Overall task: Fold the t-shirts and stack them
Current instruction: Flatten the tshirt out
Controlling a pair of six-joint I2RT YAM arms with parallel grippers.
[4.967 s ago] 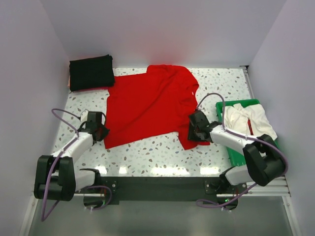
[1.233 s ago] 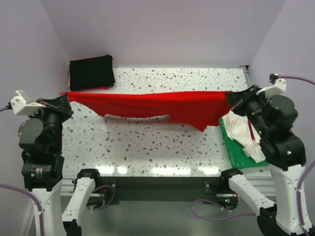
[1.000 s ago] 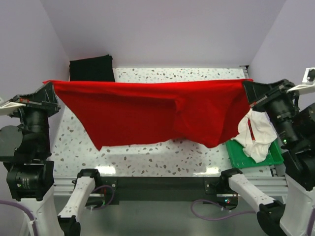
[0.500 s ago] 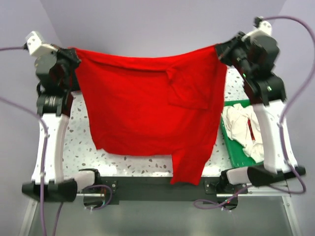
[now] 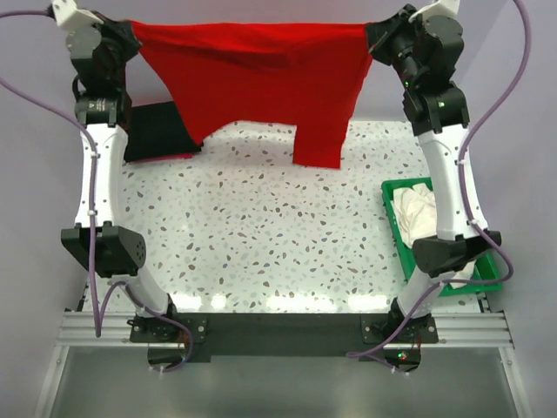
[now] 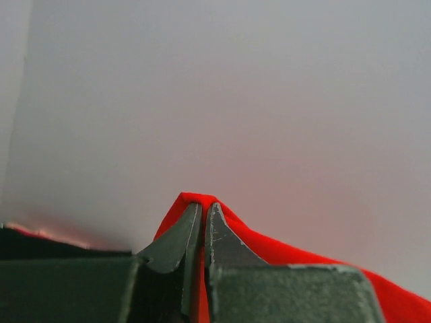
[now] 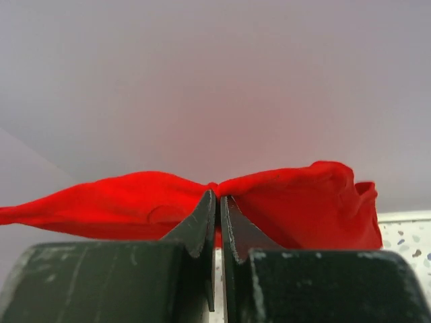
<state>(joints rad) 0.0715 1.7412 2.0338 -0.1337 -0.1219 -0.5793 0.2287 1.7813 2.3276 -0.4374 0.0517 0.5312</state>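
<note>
Two arms are raised high at the far side, and the red t-shirt (image 5: 261, 74) is held stretched between them, hanging over the far part of the surface (image 5: 261, 235). Whether its lowest flap, right of centre, reaches the surface cannot be told from above.

In the top view the tips are hard to make out. The left pincer (image 5: 130, 33) and the right pincer (image 5: 376, 37) are merged with the dark wrist housings at the shirt's upper corners. More is given by the wrist views. In each, the two fingers are seen pressed together on a fold of red cloth, which bulges past the tips. Little else is shown there, only blank wall and, in the left one, part of the black t-shirt at the lower left, in the right one, a sliver of speckled surface at the lower right corner. The hanging body of the shirt is cut off in both.

The black t-shirt (image 5: 157, 131) is seen folded at the far left, its right edge hidden behind the red cloth. The whitish t-shirt (image 5: 413, 213) is bunched in the green tray (image 5: 407, 183) at the near right, both partly covered by the right arm.
</note>
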